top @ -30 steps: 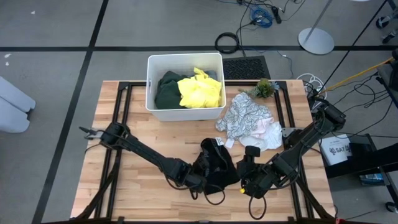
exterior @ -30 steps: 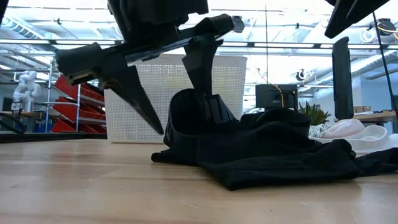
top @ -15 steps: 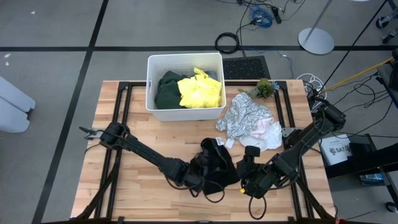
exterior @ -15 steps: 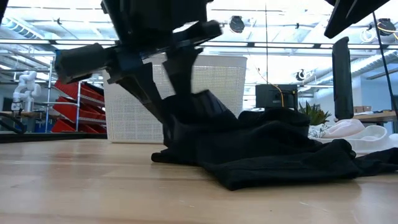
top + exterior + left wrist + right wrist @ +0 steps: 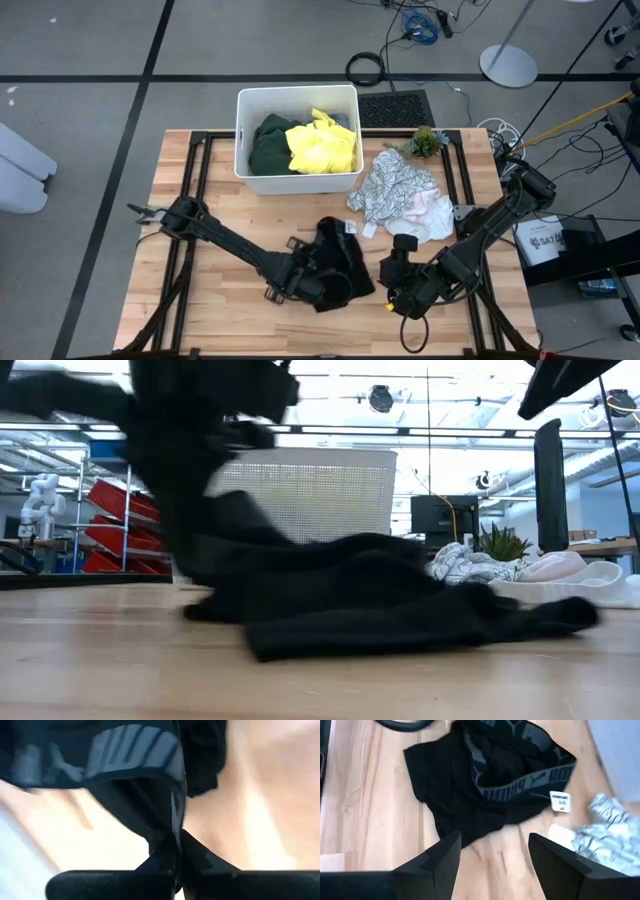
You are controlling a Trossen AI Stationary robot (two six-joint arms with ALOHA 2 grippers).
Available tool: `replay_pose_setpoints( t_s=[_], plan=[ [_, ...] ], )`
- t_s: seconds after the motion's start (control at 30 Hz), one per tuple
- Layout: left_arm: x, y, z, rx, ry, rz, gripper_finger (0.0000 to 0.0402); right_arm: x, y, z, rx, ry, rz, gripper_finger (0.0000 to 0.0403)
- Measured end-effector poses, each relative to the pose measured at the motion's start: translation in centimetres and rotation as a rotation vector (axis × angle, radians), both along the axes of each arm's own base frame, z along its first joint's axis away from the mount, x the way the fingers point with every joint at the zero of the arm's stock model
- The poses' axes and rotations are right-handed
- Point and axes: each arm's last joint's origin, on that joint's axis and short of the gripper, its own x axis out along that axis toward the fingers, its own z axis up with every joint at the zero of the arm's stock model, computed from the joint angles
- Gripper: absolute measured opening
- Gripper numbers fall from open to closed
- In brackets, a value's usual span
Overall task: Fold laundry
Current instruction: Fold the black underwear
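**A:** Two pincers sit at the near side of the desk (image 5: 210, 320). What has changed?

**B:** The left pincer (image 5: 300, 283) was spread wide a second ago, hovering at the black garment (image 5: 340, 272). Now it is clenched on the left edge of that cloth; its wrist view shows both fingers (image 5: 172, 855) pressed together with dark fabric caught between them.

**A:** And the garment itself?

**B:** It has shifted left along the near-centre of the desk, dragged by that grip. The low view shows it stretched flatter than before, so the patterned cloth behind it now shows.

**A:** What does that mean for the folding?

**B:** My guess is the grab is done and the spreading or first fold is starting. The garment is rumpled, not laid square, so nothing is folded yet.

**A:** The right pincer (image 5: 492, 852)?

**B:** Released, fingers apart, holding nothing. It hangs just right of the black garment and has not moved.

**A:** And the bin?

**B:** A white bin (image 5: 243, 140) stands at the far centre. Inside lie a dark green garment (image 5: 268, 145) on the left and a bright yellow one (image 5: 322, 145) on the right, with a sliver of light blue at the far corner.

**A:** Anything loose?

**B:** A white and grey patterned garment (image 5: 395, 190) lies on the desk, right of the bin.
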Motion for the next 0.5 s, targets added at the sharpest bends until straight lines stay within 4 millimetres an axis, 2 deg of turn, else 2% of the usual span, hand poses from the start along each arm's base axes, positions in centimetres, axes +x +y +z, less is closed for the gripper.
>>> replay_pose_setpoints(
  t_s=[0.1, 0.23, 0.33, 0.4, 0.5],
  plan=[
    [-0.7, -0.5, 0.7, -0.198, 0.132, 0.153, 0.0005, 0.5, -0.3, 0.2, -0.064, -0.042, 0.019, 0.0219],
    [-1.1, -1.6, 1.1, -0.414, 0.254, 0.252, 0.0004, 2.7, -2.1, 0.7, -0.174, -0.099, 0.074, 0.0219],
    [-1.4, -2.1, 1.1, -0.418, 0.254, 0.251, 0.0004, 5.0, -4.6, 0.7, -0.146, -0.078, 0.172, 0.0217],
    [-1.5, -2.3, 1.1, -0.363, 0.220, 0.235, 0.0003, 6.2, -7.0, -0.2, -0.114, -0.054, 0.211, 0.0210],
    [-1.7, -2.7, 1.0, -0.252, 0.150, 0.200, 0.0003, 7.2, -11.0, -2.1, -0.084, -0.031, 0.172, 0.0201]
  ],
)
